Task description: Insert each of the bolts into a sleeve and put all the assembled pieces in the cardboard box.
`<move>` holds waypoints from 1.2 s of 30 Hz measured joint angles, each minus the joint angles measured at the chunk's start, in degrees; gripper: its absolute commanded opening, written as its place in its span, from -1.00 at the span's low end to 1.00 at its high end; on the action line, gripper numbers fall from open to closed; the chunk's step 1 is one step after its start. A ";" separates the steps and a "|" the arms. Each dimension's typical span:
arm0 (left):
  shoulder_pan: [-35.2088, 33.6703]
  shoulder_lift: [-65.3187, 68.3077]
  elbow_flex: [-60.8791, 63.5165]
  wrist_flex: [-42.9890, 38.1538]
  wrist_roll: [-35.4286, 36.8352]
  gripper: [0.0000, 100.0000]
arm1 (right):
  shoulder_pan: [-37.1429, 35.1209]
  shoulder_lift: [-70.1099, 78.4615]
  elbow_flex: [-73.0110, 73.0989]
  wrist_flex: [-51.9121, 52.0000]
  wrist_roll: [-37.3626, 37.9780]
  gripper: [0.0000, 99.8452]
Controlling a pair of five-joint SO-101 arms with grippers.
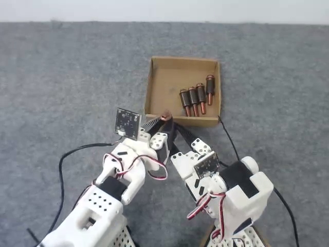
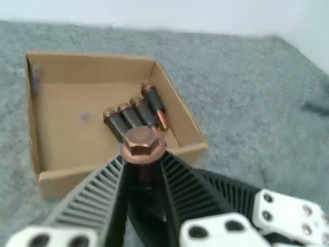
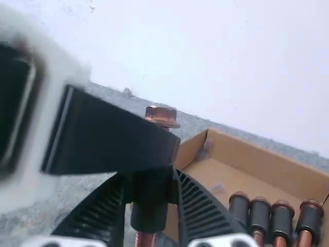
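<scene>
Both hands are closed narrow on one held piece (image 1: 165, 117), a bolt already seated in its dark sleeve. The left hand (image 2: 141, 165) pinches just under the copper head, and the right hand (image 3: 151, 191) clamps the sleeve lower down. The piece stands upright, long axis vertical, head up and bare shaft down, hanging over the bench (image 1: 61, 77) right at the near wall of the cardboard box (image 1: 180, 58). The box lies straight ahead of both hands, away from the arms. Four finished pieces (image 1: 198, 98) lie side by side in its right part, heads toward the far wall.
</scene>
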 measured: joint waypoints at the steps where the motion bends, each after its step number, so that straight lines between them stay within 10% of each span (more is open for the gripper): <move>1: 0.62 -0.09 0.44 0.00 0.00 -0.98 | 0.00 0.00 0.00 0.00 0.00 -0.99; 36: 0.53 0.18 2.64 0.53 3.34 -0.57 | 1.85 -0.09 0.00 -0.26 0.18 -0.99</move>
